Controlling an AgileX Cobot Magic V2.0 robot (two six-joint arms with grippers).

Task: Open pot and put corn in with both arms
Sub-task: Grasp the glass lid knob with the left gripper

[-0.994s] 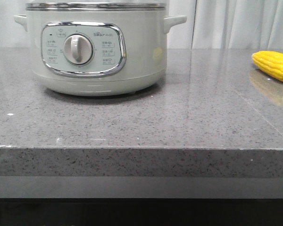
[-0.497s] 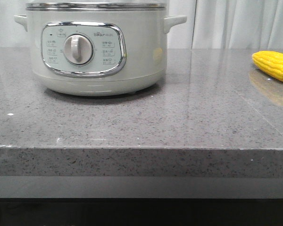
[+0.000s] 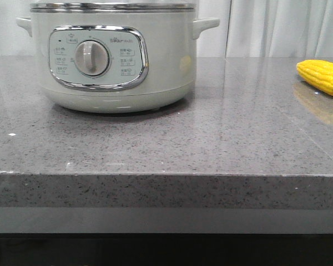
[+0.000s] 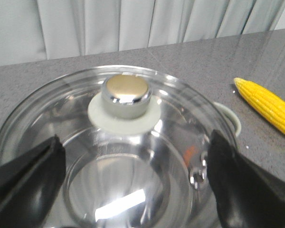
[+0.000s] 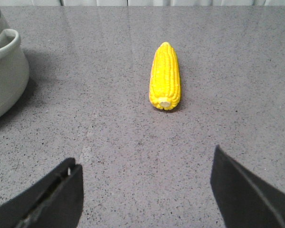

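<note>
Two sets of fingers: both mine, both spread wide and holding nothing; neither shows in the front view.
Left fingers (image 4: pixel 133 185): dark tips at the lower corners of the left wrist view, hanging over the glass lid (image 4: pixel 61 118), one on each side, not touching it as far as I can tell.
Lid knob (image 4: pixel 126 95): chrome-capped, upper centre of that view, beyond my tips; it is not between them.
Pot (image 3: pixel 114 55): upper left of the front view, on the grey surface (image 3: pixel 211 138), lid in place, so not yet opened.
Corn (image 5: pixel 165 76): upper centre of the right wrist view, lying lengthwise, stub end toward my right fingers (image 5: pixel 147 190); well apart from the pot, at the right edge of the front view.
Risk, lid: closing where I am would likely meet curved glass rather than the knob, and smooth glass would probably slip.
Risk, corn: a round cob may roll if one tip lands first; it also sits near the surface's right side.
Risk, timing: bringing the corn over before the lid clears would block the drop.
</note>
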